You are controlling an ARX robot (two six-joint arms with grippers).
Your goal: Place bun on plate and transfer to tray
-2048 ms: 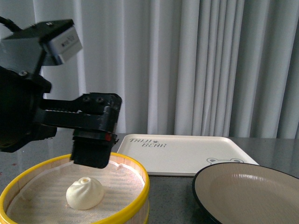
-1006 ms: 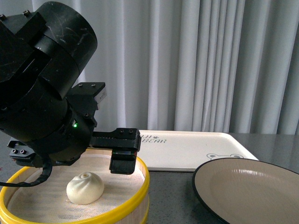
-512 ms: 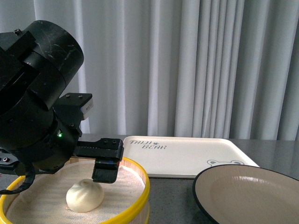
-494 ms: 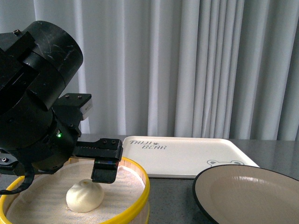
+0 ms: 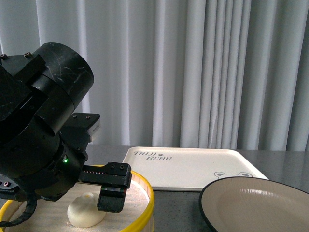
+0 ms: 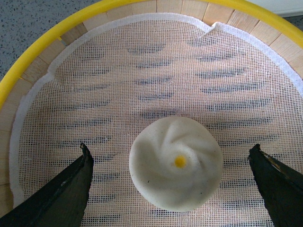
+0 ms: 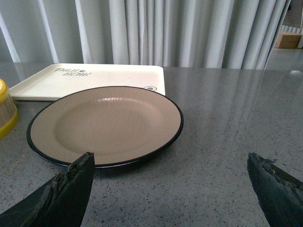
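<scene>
Left wrist view: one bun (image 6: 176, 169).

clear gaps both sides of bun (image 6: 176, 169) inside l gripper (image 6: 170, 147); steamer rim (image 6: 45, 39) close around

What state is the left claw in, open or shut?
Open. The left claw has its fingers wide apart on either side of the bun, a clear gap on each side.

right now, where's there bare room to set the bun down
The plate is bare inside, and so is the tray apart from its print. The grey table beside the plate is free too. The steamer basket is crowded: the open left hand straddles the bun.
</scene>
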